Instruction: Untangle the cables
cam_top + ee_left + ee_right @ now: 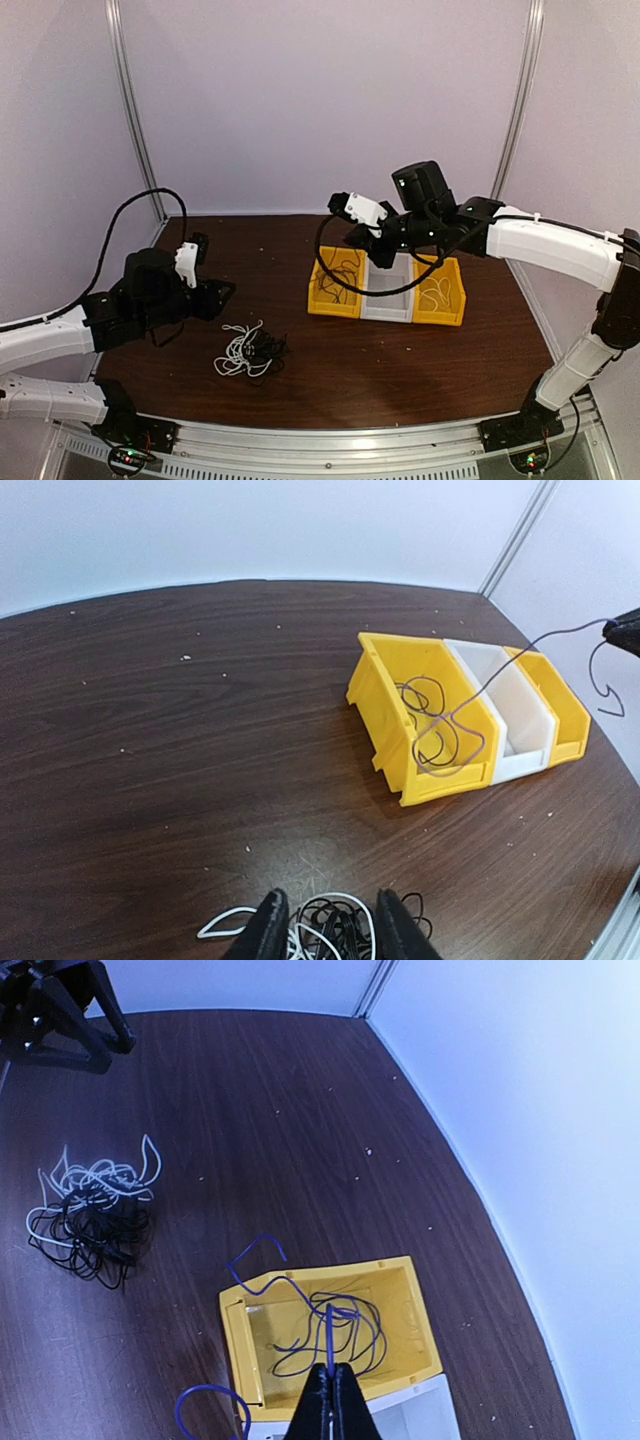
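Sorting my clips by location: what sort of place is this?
Likely a lab test booth, not a home: plain white walls, metal corner posts, and plastic sorting bins on a brown table.

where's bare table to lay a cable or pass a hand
Free: the back strip between wall and bins; the gap between tangle and bins; the near-edge strip. Crowded: above the left yellow bin, where the right gripper holds a purple cable.

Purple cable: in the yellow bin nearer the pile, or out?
Partly in: purple cable loops lie inside that yellow bin; the shut right tool holds one strand above it.
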### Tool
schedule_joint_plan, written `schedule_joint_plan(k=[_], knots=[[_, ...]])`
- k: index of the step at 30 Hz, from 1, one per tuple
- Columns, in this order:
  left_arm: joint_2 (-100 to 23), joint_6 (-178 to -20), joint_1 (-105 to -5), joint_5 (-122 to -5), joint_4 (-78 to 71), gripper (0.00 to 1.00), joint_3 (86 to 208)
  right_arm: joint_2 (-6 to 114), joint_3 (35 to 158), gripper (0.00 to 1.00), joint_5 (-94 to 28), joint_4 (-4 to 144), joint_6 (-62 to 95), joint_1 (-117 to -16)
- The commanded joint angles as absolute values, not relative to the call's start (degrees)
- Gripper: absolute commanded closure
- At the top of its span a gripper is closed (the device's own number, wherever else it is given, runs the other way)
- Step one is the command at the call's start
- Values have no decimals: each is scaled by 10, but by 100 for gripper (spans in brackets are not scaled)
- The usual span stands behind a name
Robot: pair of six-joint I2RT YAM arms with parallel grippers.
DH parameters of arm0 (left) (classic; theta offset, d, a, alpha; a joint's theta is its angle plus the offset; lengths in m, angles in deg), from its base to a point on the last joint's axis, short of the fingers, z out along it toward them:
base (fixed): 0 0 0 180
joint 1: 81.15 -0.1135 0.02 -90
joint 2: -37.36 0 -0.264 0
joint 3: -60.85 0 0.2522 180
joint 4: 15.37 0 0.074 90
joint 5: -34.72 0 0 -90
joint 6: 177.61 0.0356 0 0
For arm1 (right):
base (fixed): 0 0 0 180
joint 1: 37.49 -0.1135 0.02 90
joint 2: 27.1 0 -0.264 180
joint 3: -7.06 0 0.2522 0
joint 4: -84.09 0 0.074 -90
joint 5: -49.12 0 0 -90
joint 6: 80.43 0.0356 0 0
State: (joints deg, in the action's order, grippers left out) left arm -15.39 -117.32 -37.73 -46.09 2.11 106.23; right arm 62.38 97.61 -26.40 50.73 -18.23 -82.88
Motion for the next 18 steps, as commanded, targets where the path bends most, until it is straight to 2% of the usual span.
schedule_joint_plan(k=[1,4,6,12,18], knots=[[-149,-1148,-382,-446,14,49,1114,638,1020,100,-309,476,-209,-817],[-193,-1120,-382,-394,48,29,1198,658,1041,100,-329,451,-223,-810],[-237,-1101,-384,-361,69,25,1265,674,1054,100,-350,438,-234,-807],[-348,-1091,-431,-314,63,23,1407,703,1080,100,-402,427,-248,-797],[-370,-1098,-515,-343,-67,24,1365,742,1087,100,-406,399,-243,-794]])
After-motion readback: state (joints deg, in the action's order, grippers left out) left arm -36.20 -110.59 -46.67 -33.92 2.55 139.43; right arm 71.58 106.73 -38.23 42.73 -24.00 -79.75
